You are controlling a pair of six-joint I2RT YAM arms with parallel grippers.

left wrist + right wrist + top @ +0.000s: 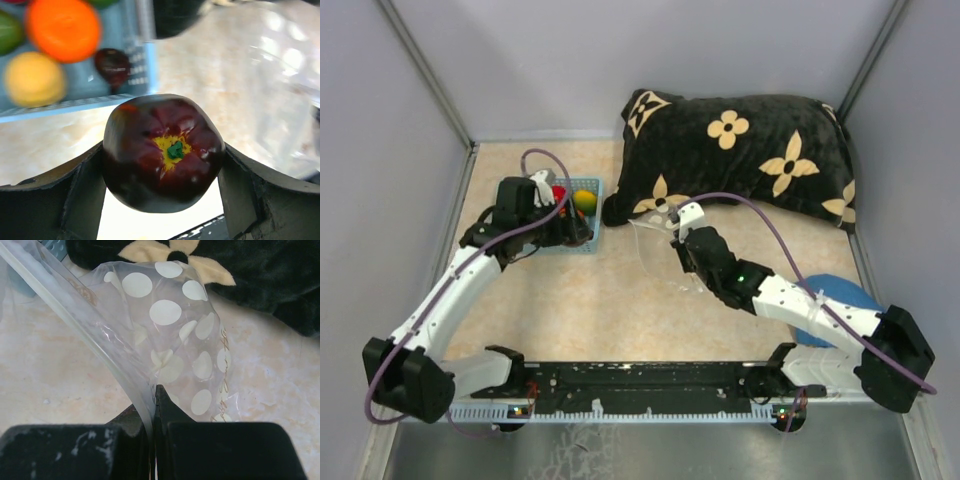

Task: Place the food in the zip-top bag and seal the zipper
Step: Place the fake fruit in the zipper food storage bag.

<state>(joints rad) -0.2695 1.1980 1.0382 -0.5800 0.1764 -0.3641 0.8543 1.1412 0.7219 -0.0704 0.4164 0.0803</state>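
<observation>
**Dark fruit clamped, bag held up by its lip**

The left gripper (552,192) is clenched on the dark brown toy fruit (162,150), just outside the light blue basket (75,105) where the other food (62,27) lies. Off to the right, the right gripper (154,400) pinches the zip-top bag (170,315) at the zipper (75,320), in front of the pillow (740,150). Best play, I'd say: carry the fruit high, line it up with the mouth, and release only once it is past the strip.
</observation>
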